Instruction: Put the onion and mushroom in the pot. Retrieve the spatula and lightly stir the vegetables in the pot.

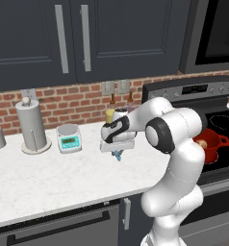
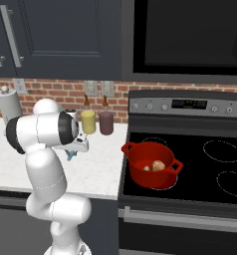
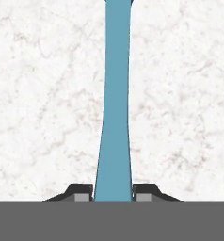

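Spatula, one slim light-blue tool, sits clamped between the two dark fingers of the robot's hand, which has closed on its handle over the white marble bench. Seen from the base, the hand hangs just above the middle of the bench, a blue tip showing beneath it. One red pot stands well apart on the front left burner of the black stove, with two vegetables inside: one pale mushroom beside one onion. Loading the pot looks finished and the retrieval is under way; carrying the tool across and stirring lightly remain.
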